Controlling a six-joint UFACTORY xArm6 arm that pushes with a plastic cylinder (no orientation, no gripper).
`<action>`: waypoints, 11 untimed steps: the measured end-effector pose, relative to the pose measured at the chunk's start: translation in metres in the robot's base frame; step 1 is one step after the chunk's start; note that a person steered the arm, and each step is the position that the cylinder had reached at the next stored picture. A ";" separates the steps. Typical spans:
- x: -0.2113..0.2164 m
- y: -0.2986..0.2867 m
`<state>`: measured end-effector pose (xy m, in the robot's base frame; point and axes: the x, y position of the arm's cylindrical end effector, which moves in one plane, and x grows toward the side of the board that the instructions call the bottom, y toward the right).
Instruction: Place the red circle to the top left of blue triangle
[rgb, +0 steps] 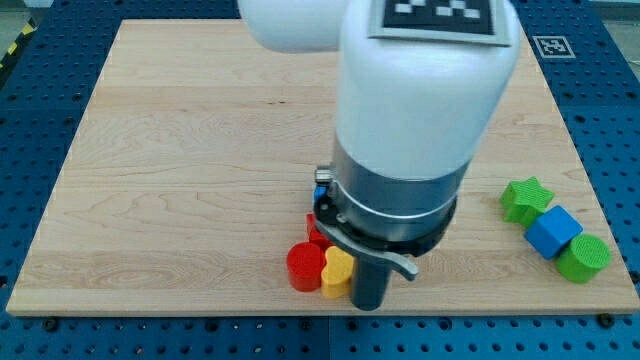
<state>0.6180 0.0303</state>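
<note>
Arm hangs low over the wooden board (180, 150), its bulk covering the lower middle.

The white and grey arm body (410, 130) stands nearly upright, a dark cylinder (370, 285) at its base reaching the board's bottom edge; my tip, the cylinder's lower end, is in view, but whether it touches or presses anything cannot be told. The red circle (303, 266) sits just left of the cylinder, touching a yellow heart (337, 271). Another red block (313, 232) and a sliver of blue (319, 187), shape unclear, peek out behind. Far right: green star (524, 198), blue cube (552, 231), green cylinder (584, 258).
</note>
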 end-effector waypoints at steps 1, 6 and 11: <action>0.000 -0.016; -0.076 -0.098; -0.102 -0.063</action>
